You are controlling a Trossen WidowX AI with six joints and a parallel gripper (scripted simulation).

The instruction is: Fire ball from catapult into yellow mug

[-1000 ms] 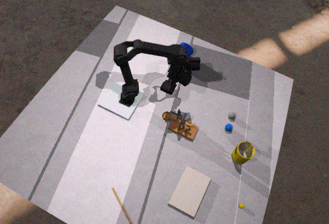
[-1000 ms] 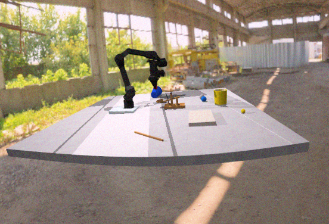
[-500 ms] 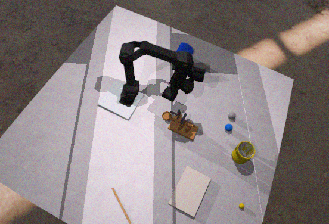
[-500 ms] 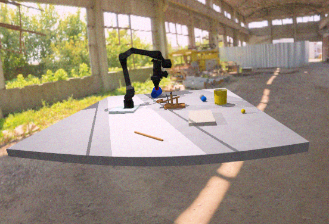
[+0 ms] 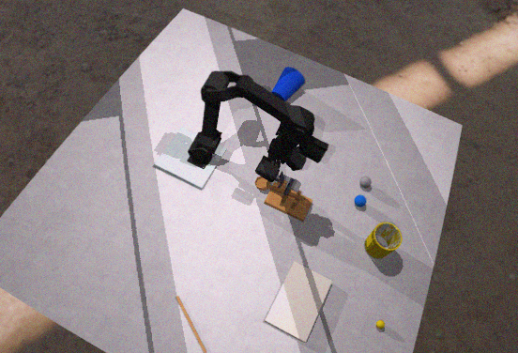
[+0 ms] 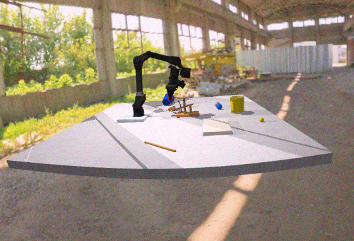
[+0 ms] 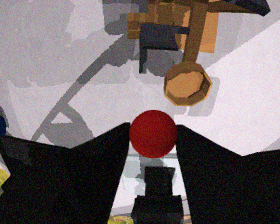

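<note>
My gripper (image 7: 153, 129) is shut on a red ball (image 7: 153, 133) (image 6: 172, 98), held above the table close to the catapult's cup. The wooden catapult (image 5: 288, 202) (image 6: 187, 115) stands near the middle of the table. Its round cup (image 5: 262, 183) (image 6: 172, 108) (image 7: 187, 85) is empty and lies just ahead and right of the ball in the wrist view. The yellow mug (image 5: 383, 240) (image 6: 237, 104) stands upright toward the far right, on the side of the catapult away from its cup. In the top view the ball is hidden by the arm.
A blue cup-like thing (image 5: 289, 83) (image 6: 167, 99) lies behind the arm. A blue ball (image 5: 359, 200) (image 6: 219, 106) and a grey ball (image 5: 365, 181) are near the mug. A small yellow ball (image 5: 380, 324) (image 6: 261, 120), a cream board (image 5: 298, 301) (image 6: 217, 127) and a wooden stick (image 5: 190, 324) (image 6: 160, 146) also lie there.
</note>
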